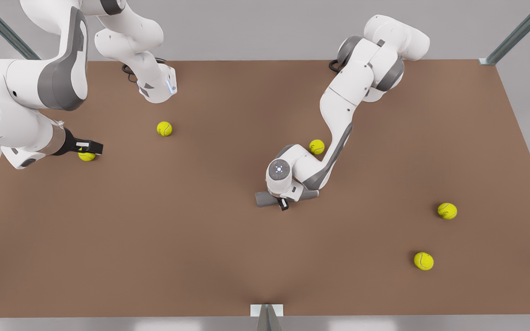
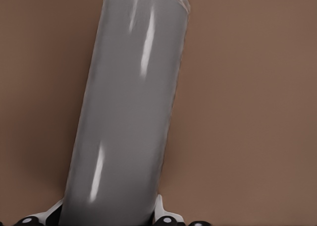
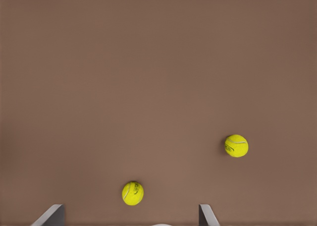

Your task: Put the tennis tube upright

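The tennis tube (image 1: 265,199) is a dark grey cylinder lying on its side on the brown table (image 1: 200,239), near the middle. The left gripper (image 1: 283,201) comes down over the tube's middle. In the left wrist view the tube (image 2: 129,112) runs away from the camera, and the left gripper (image 2: 108,217) has its fingers (image 2: 162,213) pressed against both sides of it. The right gripper (image 1: 91,147) hovers at the front view's left, just over a tennis ball (image 1: 86,156). In its own wrist view the right gripper (image 3: 129,218) stands open with nothing between its fingers.
Yellow-green tennis balls lie scattered: one (image 1: 164,128) at the back left, one (image 1: 316,146) behind the left arm, two (image 1: 447,210) (image 1: 423,260) at the front view's right. The right wrist view shows two balls (image 3: 132,193) (image 3: 236,145). A bracket (image 1: 267,310) sits at the near edge.
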`<state>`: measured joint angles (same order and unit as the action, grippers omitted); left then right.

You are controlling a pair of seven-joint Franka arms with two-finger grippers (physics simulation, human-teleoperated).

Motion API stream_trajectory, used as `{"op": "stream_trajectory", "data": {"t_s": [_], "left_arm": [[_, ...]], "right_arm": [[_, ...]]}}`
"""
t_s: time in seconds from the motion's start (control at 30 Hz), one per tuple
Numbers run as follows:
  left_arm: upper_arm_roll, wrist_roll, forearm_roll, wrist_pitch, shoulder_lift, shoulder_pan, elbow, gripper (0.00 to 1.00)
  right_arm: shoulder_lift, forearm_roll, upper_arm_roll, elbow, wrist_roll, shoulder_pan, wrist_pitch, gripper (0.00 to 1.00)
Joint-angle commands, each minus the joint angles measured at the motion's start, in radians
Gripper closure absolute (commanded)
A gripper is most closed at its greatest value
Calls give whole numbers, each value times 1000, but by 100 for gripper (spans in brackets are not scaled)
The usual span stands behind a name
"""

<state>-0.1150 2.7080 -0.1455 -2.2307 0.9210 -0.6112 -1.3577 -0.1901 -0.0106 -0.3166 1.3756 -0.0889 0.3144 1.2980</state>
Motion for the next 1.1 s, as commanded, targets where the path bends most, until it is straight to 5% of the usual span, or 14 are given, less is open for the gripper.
{"op": "stream_trajectory", "data": {"t_s": [0.0,0.2,0.43,0.57,0.7,0.8,1.07], "left_arm": [[0,35,-9,-9,-1,-1,0,29],[0,15,-8,6,-17,1,0,31],[66,-189,-9,347,-142,11,3,33],[153,-450,-385,898,-171,11,92,33],[173,-548,-791,1169,-154,4,81,33],[184,-568,-990,1221,-111,5,-9,33],[212,-517,-1039,1178,-48,16,-92,33]], "right_arm": [[1,0,-1,-1,-8,0,1,0],[-5,-2,-1,-1,-8,0,1,0],[-8,-2,-1,-9,-5,0,3,0],[-9,-2,-1,-9,-3,-1,3,0],[-8,-2,-1,-16,-3,-3,4,0],[-9,-2,-1,-16,-3,-5,4,0],[-9,-2,-1,-15,-3,-3,4,0]]}}
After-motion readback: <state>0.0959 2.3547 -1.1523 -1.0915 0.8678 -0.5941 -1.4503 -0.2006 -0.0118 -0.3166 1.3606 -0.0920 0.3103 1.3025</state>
